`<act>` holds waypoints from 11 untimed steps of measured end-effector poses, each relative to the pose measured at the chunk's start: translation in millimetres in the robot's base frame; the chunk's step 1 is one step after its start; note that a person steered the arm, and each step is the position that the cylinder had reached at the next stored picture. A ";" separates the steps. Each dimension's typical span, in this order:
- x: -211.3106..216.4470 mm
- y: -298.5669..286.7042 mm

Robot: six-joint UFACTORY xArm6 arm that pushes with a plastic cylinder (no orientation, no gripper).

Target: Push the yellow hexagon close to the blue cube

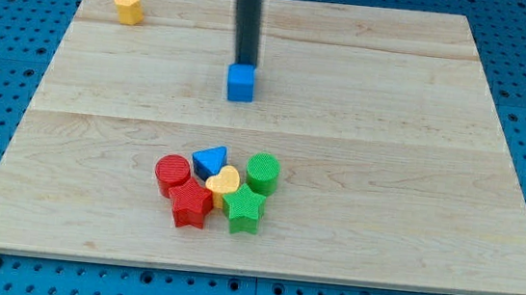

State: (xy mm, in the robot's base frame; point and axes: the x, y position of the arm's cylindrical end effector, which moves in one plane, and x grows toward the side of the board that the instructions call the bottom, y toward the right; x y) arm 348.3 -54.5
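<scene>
The yellow hexagon [128, 7] sits near the top left corner of the wooden board [416, 162]. The blue cube [241, 82] stands near the middle of the board's upper half, far to the right of the hexagon. My tip [244, 64] is at the cube's top edge, just behind it in the view; the dark rod rises straight up from there. I cannot tell if the tip touches the cube.
A cluster of blocks lies at the lower middle: a red cylinder [173, 172], a red star [190, 203], a blue triangle [210, 160], a yellow heart [224, 182], a green cylinder [263, 172] and a green star [245, 208].
</scene>
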 end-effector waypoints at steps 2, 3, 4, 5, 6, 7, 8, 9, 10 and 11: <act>102.7 -7.3; 54.8 -37.1; 31.9 -163.9; -21.6 -237.0; -109.0 -235.7; -135.1 -169.1; -99.8 -132.1; -64.2 -101.9; -19.4 -65.7; 32.1 -31.1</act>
